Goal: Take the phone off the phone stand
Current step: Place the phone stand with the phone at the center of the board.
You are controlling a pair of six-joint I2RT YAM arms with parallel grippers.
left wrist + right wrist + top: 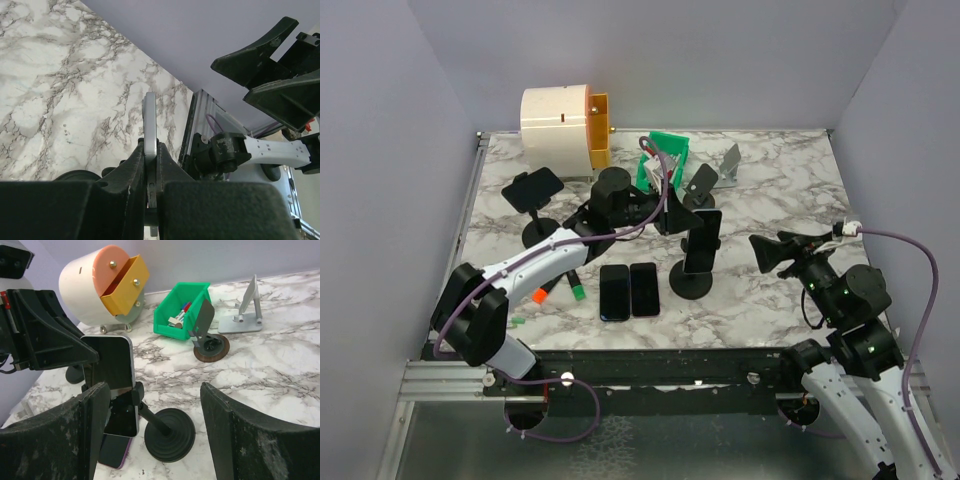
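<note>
A black phone [704, 238] stands upright in the clamp of a black phone stand [689, 281] at the table's middle. My left gripper [676, 216] is shut on the phone's upper part from the left. In the left wrist view the fingers [131, 170] pinch the phone's silver edge [149, 120]. In the right wrist view the phone [114, 374] still sits in the stand's clamp [135, 392], above the round base [170, 436]. My right gripper [772, 250] is open and empty, to the right of the stand, facing it.
Two phones [628, 290] lie flat left of the stand. A second stand with a phone [536, 190] is at the left. At the back are a white drum with an orange drawer [564, 124], a green bin [665, 160], a small round stand [701, 184] and a silver stand [728, 162].
</note>
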